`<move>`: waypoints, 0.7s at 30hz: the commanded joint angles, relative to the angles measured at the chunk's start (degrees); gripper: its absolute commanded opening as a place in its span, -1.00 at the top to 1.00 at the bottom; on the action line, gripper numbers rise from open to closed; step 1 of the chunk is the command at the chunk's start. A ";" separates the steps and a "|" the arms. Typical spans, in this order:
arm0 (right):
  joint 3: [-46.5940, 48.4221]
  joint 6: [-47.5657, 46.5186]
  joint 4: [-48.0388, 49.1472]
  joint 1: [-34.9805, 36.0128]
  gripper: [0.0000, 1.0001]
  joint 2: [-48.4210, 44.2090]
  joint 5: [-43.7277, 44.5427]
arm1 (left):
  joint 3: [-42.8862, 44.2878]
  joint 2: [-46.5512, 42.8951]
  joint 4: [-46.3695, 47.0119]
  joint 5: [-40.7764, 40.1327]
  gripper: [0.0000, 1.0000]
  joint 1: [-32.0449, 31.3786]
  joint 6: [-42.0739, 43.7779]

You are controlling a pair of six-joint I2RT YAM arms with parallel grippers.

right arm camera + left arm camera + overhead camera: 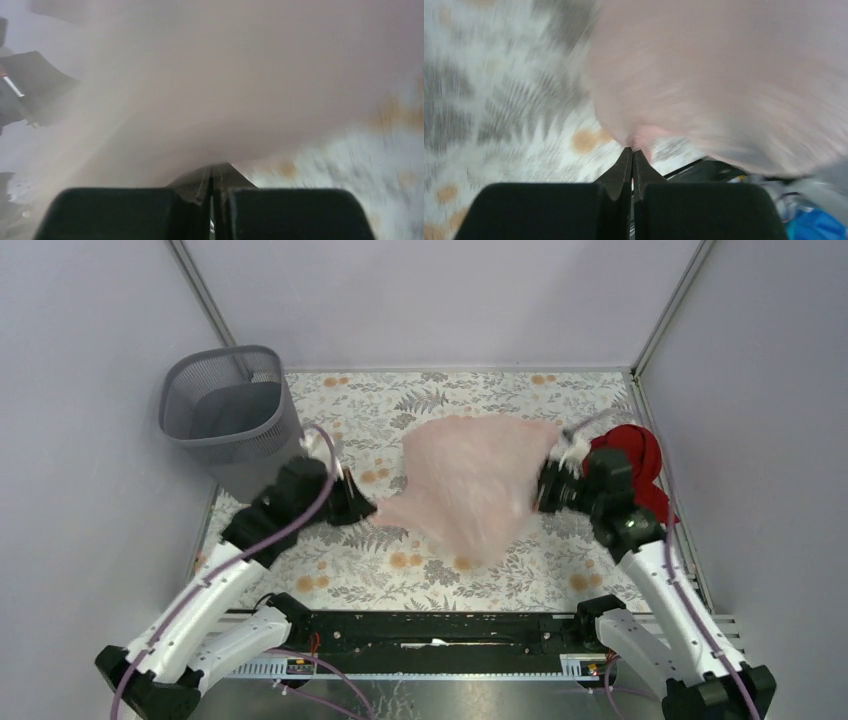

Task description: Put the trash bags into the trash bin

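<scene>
My left fingers [622, 172] and right fingers [227, 181] pinch opposite edges of the pink trash bag [470, 480]. It looks light, filmy and slippery, so I grip bunched edges firmly. Wire-mesh trash bin [225, 420] is well apart.

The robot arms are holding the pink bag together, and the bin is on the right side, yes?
No, the trash bin stands on the left side, as the top external view shows. The arms do hold the pink bag together.

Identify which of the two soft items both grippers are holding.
The thin, translucent pale-pink plastic bag, pinched at opposite edges by the left gripper and right gripper. The solid red cloth bundle lies ungripped beside the right arm.
</scene>
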 commanded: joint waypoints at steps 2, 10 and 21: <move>40.29 -3.92 2.85 0.07 1.00 2.66 -5.77 | 41.66 7.12 4.04 5.13 1.00 0.26 9.16; 25.91 -5.84 3.00 0.07 1.00 -6.85 0.52 | 25.83 -2.33 12.81 -1.95 1.00 0.26 3.57; 13.14 -5.74 1.34 0.06 1.00 -7.93 0.23 | 14.03 -5.53 4.54 -2.78 1.00 0.78 3.29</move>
